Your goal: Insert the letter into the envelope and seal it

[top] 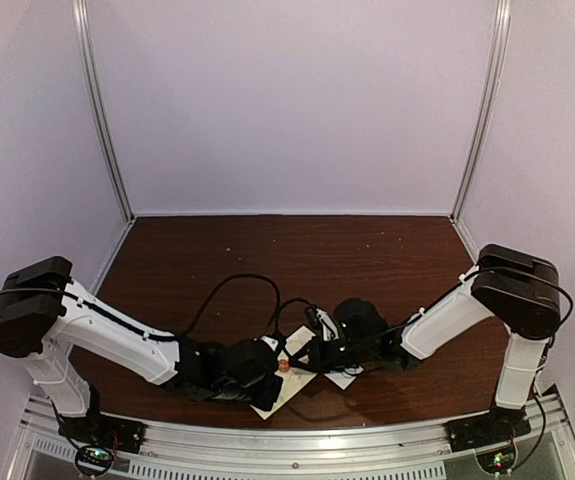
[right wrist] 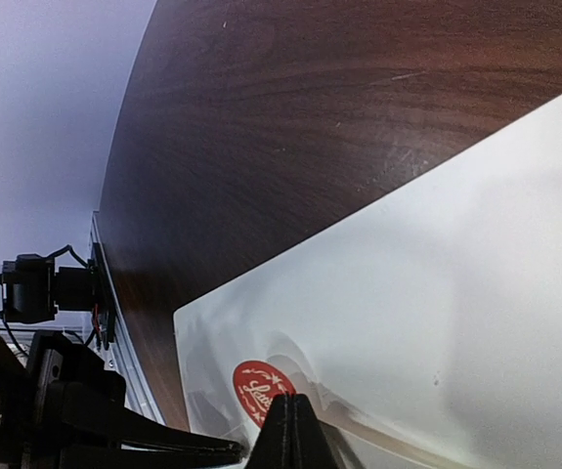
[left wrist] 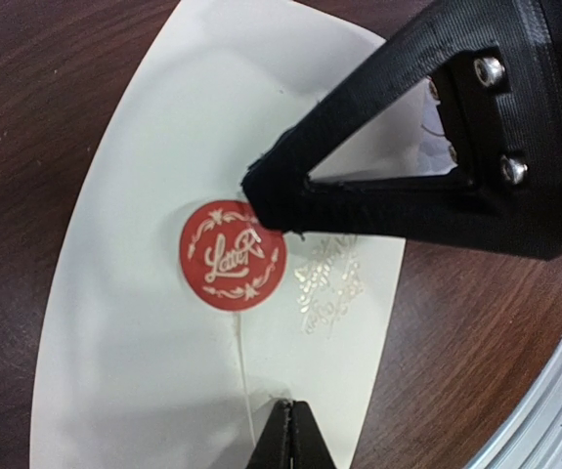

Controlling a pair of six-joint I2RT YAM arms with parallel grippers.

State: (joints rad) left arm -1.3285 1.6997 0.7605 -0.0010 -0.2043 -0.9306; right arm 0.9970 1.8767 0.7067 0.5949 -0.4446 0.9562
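The envelope (left wrist: 134, 322) lies flat and face down, flap closed, with a round red seal (left wrist: 232, 256) stuck over the flap's point. The letter is out of sight, presumably inside. From overhead, the envelope's long axis runs on a diagonal, from the near left of the seal to its far right.

The right gripper (right wrist: 290, 422) is nearer. Its jaws are pressed together on nothing, and in the left wrist view its tip touches the seal's upper right rim. The left gripper (left wrist: 286, 430), likewise clenched and empty, rests on the paper a little way from the seal along the flap's centre crease.

All that seems left is pressing the seal home. That move calls for a straight downward push on the seal, which sits just beside the right fingertips and ahead of the left ones.

A faint gold imprint (left wrist: 324, 288) sits just beside the seal. Around the envelope spreads a dark wood-grain table (top: 287, 255), bounded by pale lilac walls (top: 287, 100), with a metal rail (top: 297, 440) on the near side.
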